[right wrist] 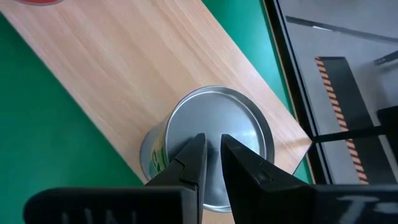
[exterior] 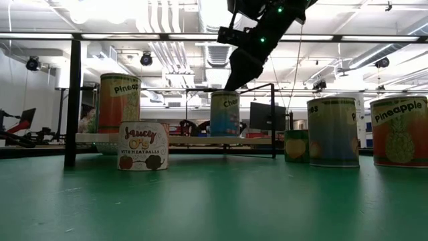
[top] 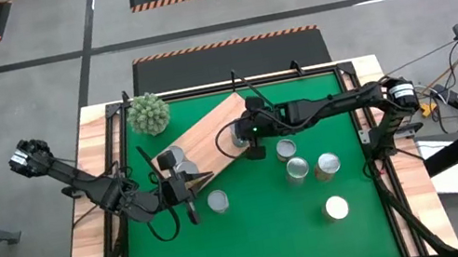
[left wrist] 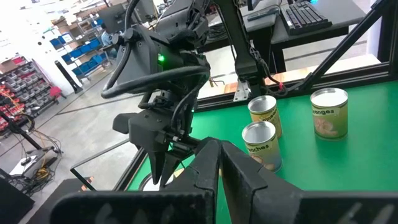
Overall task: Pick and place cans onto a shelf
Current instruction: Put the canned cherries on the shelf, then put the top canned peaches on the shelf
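On shelf-edge can's rim: right fingers [right wrist: 186,163].

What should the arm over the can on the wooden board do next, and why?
Probably let go, lift clear and go for another can. The right gripper still holds a can already standing on the shelf, fingers nearly closed on its rim, while several cans wait on the mat.

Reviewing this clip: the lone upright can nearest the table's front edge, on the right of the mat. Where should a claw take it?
By its curved side wall, coming from straight above with the fingers straddling the lid. The can stands upright with bare mat all round, so both fingers have room. The right claw looks the closer one.
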Controlling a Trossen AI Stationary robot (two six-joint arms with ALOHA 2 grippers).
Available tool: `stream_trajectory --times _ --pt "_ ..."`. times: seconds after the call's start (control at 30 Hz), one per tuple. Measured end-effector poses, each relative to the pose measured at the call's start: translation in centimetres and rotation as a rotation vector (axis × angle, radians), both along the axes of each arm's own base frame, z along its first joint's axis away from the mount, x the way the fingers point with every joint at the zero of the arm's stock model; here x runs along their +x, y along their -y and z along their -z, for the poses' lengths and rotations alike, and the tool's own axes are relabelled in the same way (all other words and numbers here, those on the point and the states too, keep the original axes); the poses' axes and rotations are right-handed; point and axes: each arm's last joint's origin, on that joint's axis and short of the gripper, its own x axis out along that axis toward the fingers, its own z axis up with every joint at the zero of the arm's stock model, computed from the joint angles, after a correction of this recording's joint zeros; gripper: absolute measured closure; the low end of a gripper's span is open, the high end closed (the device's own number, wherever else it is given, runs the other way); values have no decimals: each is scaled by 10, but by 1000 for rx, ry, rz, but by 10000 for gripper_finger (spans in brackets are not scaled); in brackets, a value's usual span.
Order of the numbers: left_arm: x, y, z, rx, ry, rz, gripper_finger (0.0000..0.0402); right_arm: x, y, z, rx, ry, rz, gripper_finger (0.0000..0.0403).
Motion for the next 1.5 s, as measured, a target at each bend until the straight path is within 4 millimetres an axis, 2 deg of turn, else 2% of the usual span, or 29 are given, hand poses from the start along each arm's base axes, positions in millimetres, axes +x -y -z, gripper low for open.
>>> stream_trajectory --times 0.2,0.33,0.4,0.5,0.6,0.67,0.77,0.93,1.07,1.33,1.5 --pt "0 0 0 0 0 0 401 -7 -1 -16 -9 48 -5 360" --pt "0 0 0 -1 1 0 401 -19 -9 -36 -3 99 -10 360" --pt "0 0 0 -1 1 0 401 -33 -18 -50 42 114 -17 360" --pt "0 0 0 -2 3 0 401 -57 -33 -66 205 109 -50 360" --pt "0 0 0 -7 6 0 401 -80 -55 -74 358 73 -68 360" --pt "0 0 0 -11 8 -1 401 -96 -71 -73 423 33 -60 360" --pt "0 0 0 -15 9 -2 401 -117 -93 -61 507 -69 6 360" --pt "0 0 0 -16 9 -2 401 -134 -113 -37 557 -171 129 351" --pt "0 0 0 -9 7 -1 401 -138 -116 -24 531 -217 113 305" --pt "0 0 0 17 -3 4 401 -145 -113 6 429 -321 76 158" --pt "0 0 -1 27 -4 6 401 -145 -113 15 393 -338 14 84"
